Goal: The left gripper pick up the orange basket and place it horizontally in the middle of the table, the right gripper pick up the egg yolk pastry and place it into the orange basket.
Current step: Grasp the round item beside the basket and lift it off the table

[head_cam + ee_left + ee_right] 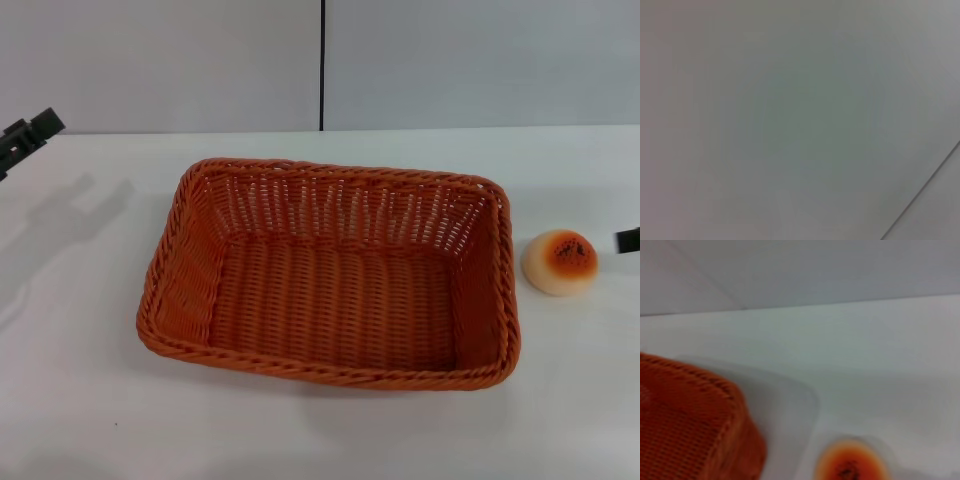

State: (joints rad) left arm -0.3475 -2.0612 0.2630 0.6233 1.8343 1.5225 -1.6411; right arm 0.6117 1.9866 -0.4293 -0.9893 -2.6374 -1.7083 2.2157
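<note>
Orange basket (330, 285) mid-table, egg yolk pastry (559, 262) just beside, outside

grey wall (160, 60), dark vertical seam (322, 65)

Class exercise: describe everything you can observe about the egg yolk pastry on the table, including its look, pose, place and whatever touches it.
The egg yolk pastry is a small round bun, cream on its sides with an orange-brown top dotted by dark seeds. It sits upright on the white table, just beyond the right short end of the orange basket, apart from its rim. Nothing grips or covers it; only the tabletop touches it. The right wrist view shows its top too.
</note>
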